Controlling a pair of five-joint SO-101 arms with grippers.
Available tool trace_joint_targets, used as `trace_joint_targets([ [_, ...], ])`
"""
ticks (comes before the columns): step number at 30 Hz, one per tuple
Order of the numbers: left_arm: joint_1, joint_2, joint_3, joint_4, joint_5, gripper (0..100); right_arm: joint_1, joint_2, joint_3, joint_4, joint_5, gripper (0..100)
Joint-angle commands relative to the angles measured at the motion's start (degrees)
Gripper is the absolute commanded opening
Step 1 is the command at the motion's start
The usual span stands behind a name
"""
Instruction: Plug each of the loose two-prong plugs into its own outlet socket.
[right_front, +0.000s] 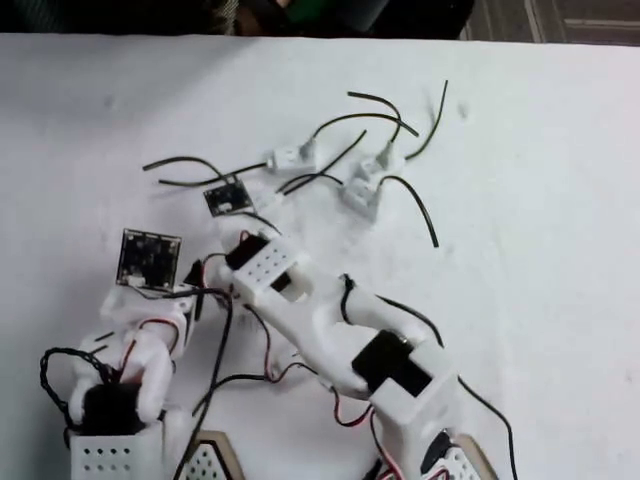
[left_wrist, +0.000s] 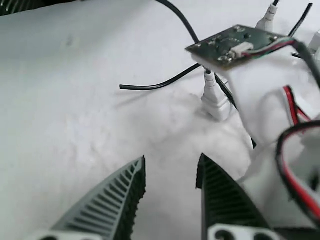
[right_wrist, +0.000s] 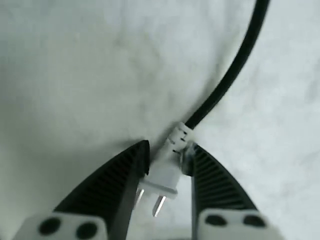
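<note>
Our right pincer (right_wrist: 169, 150) pinches a white plug (right_wrist: 165, 175) by its body, prongs toward the wrist, its black cord (right_wrist: 230, 75) running off across the counter (right_wrist: 75, 60). Our left pincer (left_wrist: 172, 160) hangs spread over the counter, gripping nothing. Two corded white connectors, one (right_front: 290, 157) and another (right_front: 362, 190), lie apart on the counter

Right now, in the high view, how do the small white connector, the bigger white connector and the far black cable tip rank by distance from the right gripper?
The right gripper, under its camera board, holds a plug.
1. Small white connector, just past the board.
2. Bigger white connector, mid-table.
3. Black cable tip, toward the far edge.
</note>
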Motion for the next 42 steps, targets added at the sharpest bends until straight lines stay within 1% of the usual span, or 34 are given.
trace_joint_targets([
  [1,-0.8,-0.5,-2.1,0.2,0.1,18,-0.7,1.3,-2.4,0.1,0.1,1.9],
  [4,-0.8,-0.5,-2.1,0.2,0.1,18,-0.7,0.9,-2.4,0.9,0.2,1.7],
  [9,-0.8,-0.5,-2.3,0.2,0.1,18,-0.5,-3.6,-2.4,5.1,4.1,1.7],
  [12,-0.9,-0.5,-2.4,0.2,0.1,18,1.8,-8.1,-2.0,7.3,4.8,1.7],
  [15,-1.1,-0.5,-2.4,0.0,0.1,18,5.6,-11.7,-1.9,9.6,9.1,1.7],
  [17,-2.6,-0.5,-2.5,-0.3,0.3,18,7.8,-13.8,-1.2,11.1,11.3,1.7],
  [21,-5.8,-0.5,-2.5,-2.0,4.9,18,10.3,-18.8,3.3,11.4,12.7,1.7],
  [23,-6.9,-0.5,-2.5,-2.4,5.9,18,10.7,-22.2,5.8,11.4,12.7,1.7],
  [27,-6.7,-0.5,-2.5,-2.0,5.8,18,11.7,-32.0,11.1,11.6,12.7,1.7],
  [30,-6.6,-0.5,-2.5,-1.8,5.8,18,14.6,-41.3,14.9,11.6,12.7,1.7],
  [32,-6.5,-0.5,-2.7,-1.8,5.7,18,18.1,-47.6,16.9,11.3,12.7,1.7],
  [34,-4.7,-0.5,-4.0,0.3,3.3,18,22.0,-52.9,18.0,11.3,13.3,1.7],
  [37,2.2,-0.5,-7.7,6.5,-1.8,18,27.3,-59.3,19.1,10.3,15.4,1.7],
  [42,14.3,-0.1,-12.8,13.6,-6.4,18,35.2,-65.2,24.4,1.4,15.9,1.7],
])
